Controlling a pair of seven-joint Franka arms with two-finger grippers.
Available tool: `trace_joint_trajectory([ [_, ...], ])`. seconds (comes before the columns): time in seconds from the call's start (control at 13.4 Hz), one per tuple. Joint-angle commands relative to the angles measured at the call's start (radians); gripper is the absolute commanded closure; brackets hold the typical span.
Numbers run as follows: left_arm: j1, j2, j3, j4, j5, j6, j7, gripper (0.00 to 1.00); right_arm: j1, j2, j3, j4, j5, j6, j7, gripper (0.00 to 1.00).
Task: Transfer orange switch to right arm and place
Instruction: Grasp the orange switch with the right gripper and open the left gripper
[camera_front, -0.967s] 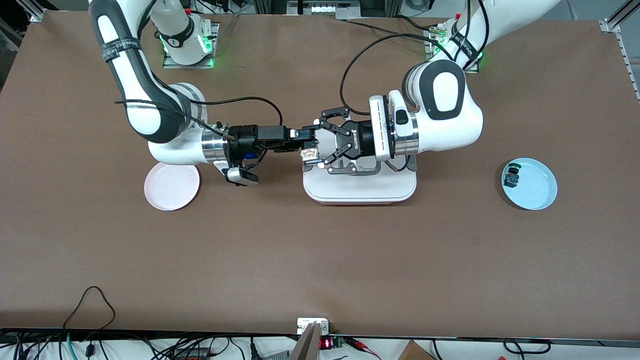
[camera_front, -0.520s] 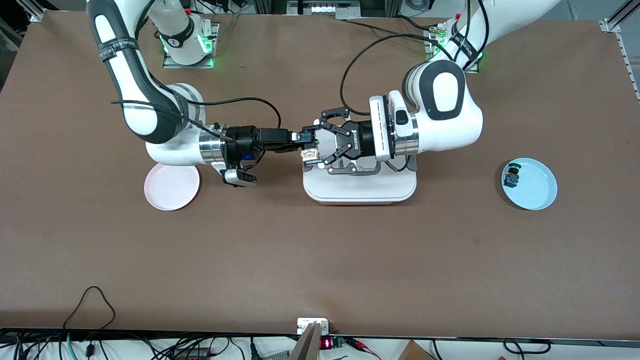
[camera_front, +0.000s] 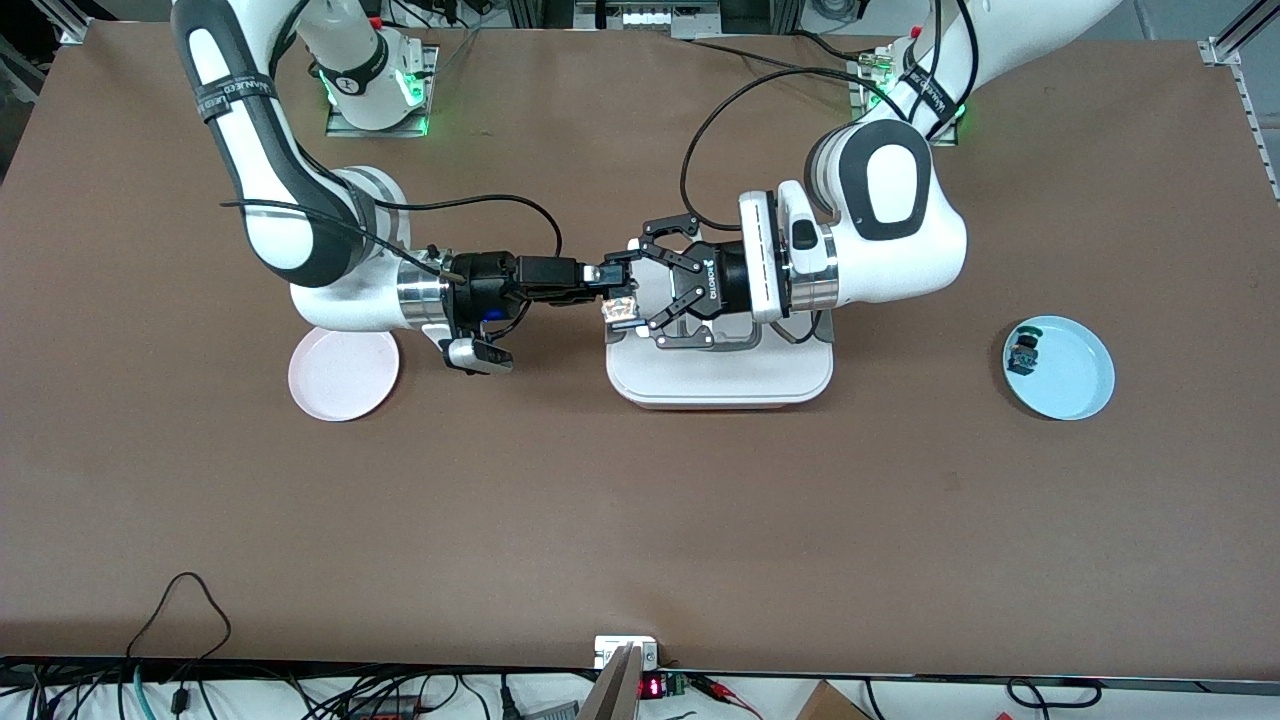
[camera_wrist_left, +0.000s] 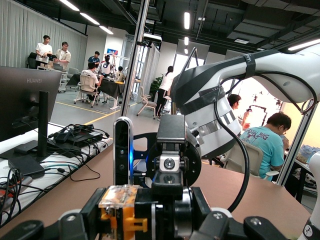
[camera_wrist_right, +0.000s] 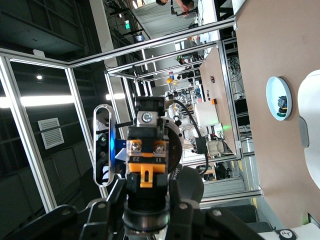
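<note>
Midway through the handover, you are seeing both grippers clenched on the orange switch (camera_front: 620, 307), held in the air over the white tray's (camera_front: 720, 380) edge at the table's middle. The left gripper (camera_front: 640, 285) is gripping it from one end, and the right gripper (camera_front: 598, 283) is clamping it from the other. Left to do, as I judge it: the left release, then placing, likely on the pink plate (camera_front: 343, 375).

Robotics lab (aluminium frames (camera_wrist_right: 80, 125); monitor (camera_wrist_left: 25, 100))
</note>
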Motion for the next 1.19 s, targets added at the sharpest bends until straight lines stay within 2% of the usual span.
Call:
trace_joint_trajectory([
  [0.0,0.001,0.0,-0.007,0.005,-0.032,0.006,0.041,0.73,-0.002,-0.005,-0.002,0.015,0.01,0.002,0.011,1.0],
  [0.15,0.001,-0.01,-0.007,0.004,-0.035,0.007,0.035,0.7,-0.004,-0.005,-0.004,0.02,0.01,0.002,0.014,1.0],
  [0.22,0.001,-0.01,-0.006,0.004,-0.033,0.007,0.039,0.19,-0.004,-0.005,-0.004,0.02,0.01,0.002,0.012,1.0],
  [0.3,0.002,-0.012,-0.006,0.004,-0.032,0.007,0.039,0.0,-0.004,-0.005,-0.004,0.02,0.01,0.002,0.012,1.0],
  [0.67,0.011,-0.038,-0.007,-0.019,-0.033,-0.002,0.033,0.0,-0.042,-0.005,-0.007,0.031,-0.012,-0.022,0.014,1.0],
  [0.97,0.034,-0.056,-0.006,-0.029,-0.026,-0.013,0.032,0.0,-0.182,0.027,-0.007,0.068,-0.156,-0.209,0.038,1.0],
  [1.12,0.06,-0.058,-0.003,-0.038,-0.019,-0.08,0.032,0.0,-0.247,0.027,-0.007,0.069,-0.229,-0.288,0.038,1.0],
])
